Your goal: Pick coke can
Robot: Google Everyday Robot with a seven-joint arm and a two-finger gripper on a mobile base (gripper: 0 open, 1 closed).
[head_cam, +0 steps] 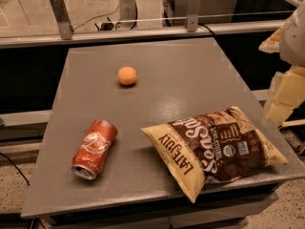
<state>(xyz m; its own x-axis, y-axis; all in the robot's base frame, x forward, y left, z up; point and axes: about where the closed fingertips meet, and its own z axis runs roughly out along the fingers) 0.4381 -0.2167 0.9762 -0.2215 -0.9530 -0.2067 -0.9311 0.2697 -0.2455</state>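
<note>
Coke can (95,149) on its side, front-left of table (190,80), silver end toward camera. Chip bag (214,149) flat to its right, not touching. Orange fruit (127,75) further back. Gripper (287,87) is probably the pale shape at right edge, well apart from the can; open or closed, can't tell.

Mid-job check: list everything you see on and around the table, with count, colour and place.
coke can: one, red, lying on its side, front left of the table.
orange fruit: one, orange, back centre of the table.
chip bag: one, brown and yellow, lying flat, front right of the table.
table: one, grey, centre of view.
rail: one, grey, behind the table.
gripper: one, pale cream, right edge of view beside the table, far from the coke can.
</note>
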